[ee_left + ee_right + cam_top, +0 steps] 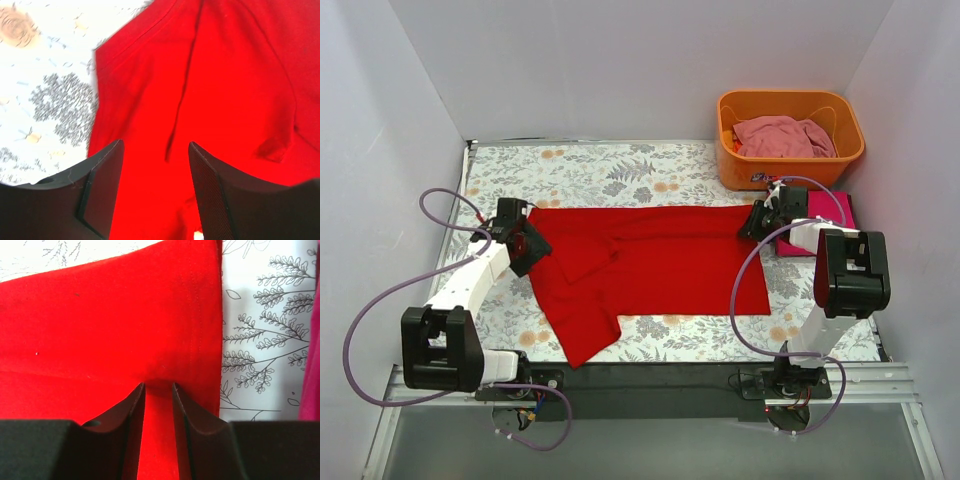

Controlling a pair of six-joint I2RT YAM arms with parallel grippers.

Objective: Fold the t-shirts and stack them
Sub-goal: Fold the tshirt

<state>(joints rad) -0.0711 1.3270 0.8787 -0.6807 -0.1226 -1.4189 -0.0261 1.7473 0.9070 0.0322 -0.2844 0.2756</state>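
Hovering at the left edge of the red t-shirt (650,265), the left tool (155,145) is standing with its jaws apart, holding nothing, only cloth lying beneath. The shirt is lying spread across the middle of the flowered bench (590,165), partly folded, with one sleeve (575,340) sticking out toward the near edge.

Moving right, the right tool (158,385) is sitting at the shirt's far right corner, jaws narrow, a ridge of red cloth at the tips. Whether it is actually pinching that cloth, I cannot tell.

Just beyond it the magenta t-shirt (825,205) is lying folded, and the pale pink t-shirt (780,135) is waiting crumpled in the orange basket (790,165).

Here is the risk: if only the right side is gripping while the left is free, a pull is going to drag the shirt askew and bunch it. A thin pinch may also be catching one layer only, letting the fold slide apart. That loose sleeve could be flopping out of any fold.
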